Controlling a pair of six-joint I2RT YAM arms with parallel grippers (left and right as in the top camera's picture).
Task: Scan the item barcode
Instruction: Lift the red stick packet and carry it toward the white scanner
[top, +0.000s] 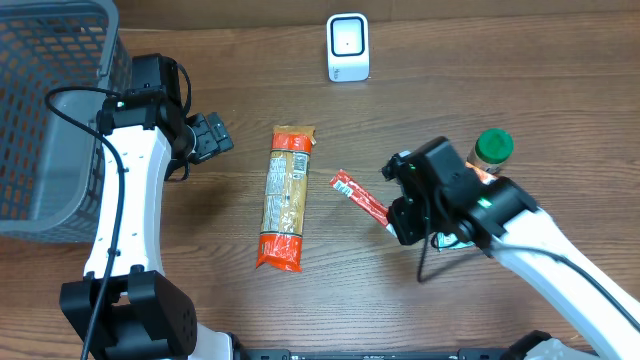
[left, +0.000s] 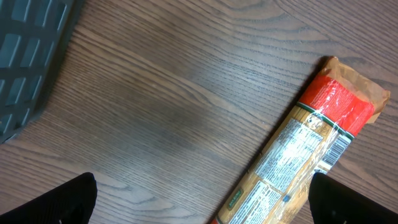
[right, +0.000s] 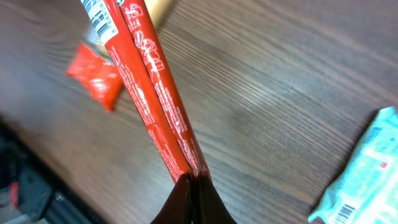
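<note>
Under the right tool (top: 393, 222), the clamped red stick (top: 358, 196) is partly hidden.

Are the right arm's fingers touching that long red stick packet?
Touching. The right wrist view shows the right fingers pinched shut on the end of the red stick packet.

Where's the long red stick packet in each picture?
Overhead: the red stick packet is right of centre, between the pasta bag and the right gripper pinching its end.
Left wrist: not in it.
Right wrist: from top left down to bottom middle, into the shut fingers.
Shared landmark: the pasta bag, at right in the left wrist view.
</note>
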